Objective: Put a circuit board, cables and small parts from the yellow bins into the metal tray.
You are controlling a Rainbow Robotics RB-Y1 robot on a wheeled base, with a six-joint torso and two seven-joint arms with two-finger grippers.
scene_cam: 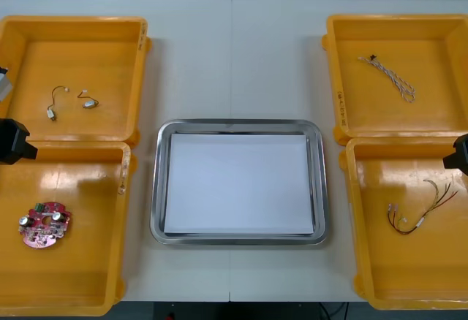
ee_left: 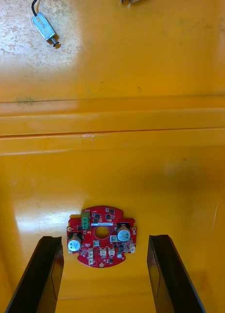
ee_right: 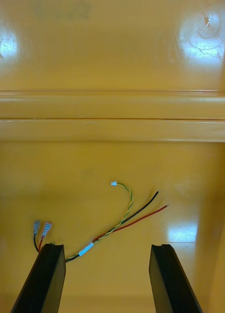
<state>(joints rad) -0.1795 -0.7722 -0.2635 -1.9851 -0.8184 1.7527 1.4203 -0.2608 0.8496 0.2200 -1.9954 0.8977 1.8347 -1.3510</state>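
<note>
A round red circuit board (scene_cam: 45,224) (ee_left: 101,236) lies in the near left yellow bin (scene_cam: 88,291). My left gripper (ee_left: 104,276) hangs open beyond it, near the wall between the left bins; its arm shows at the table's left edge (scene_cam: 13,141). A red and yellow cable (scene_cam: 424,207) (ee_right: 115,220) lies in the near right bin (scene_cam: 380,276). My right gripper (ee_right: 106,276) is open beyond that cable's taped middle; its arm shows at the right edge (scene_cam: 458,152). The metal tray (scene_cam: 162,188), white inside, sits between the bins.
The far left bin (scene_cam: 110,35) holds two small metal parts (scene_cam: 51,112) (scene_cam: 89,102) on thin wires; one (ee_left: 44,27) lies beyond the bin wall from my left fingers. The far right bin (scene_cam: 439,35) holds a twisted blue and white cable (scene_cam: 389,79).
</note>
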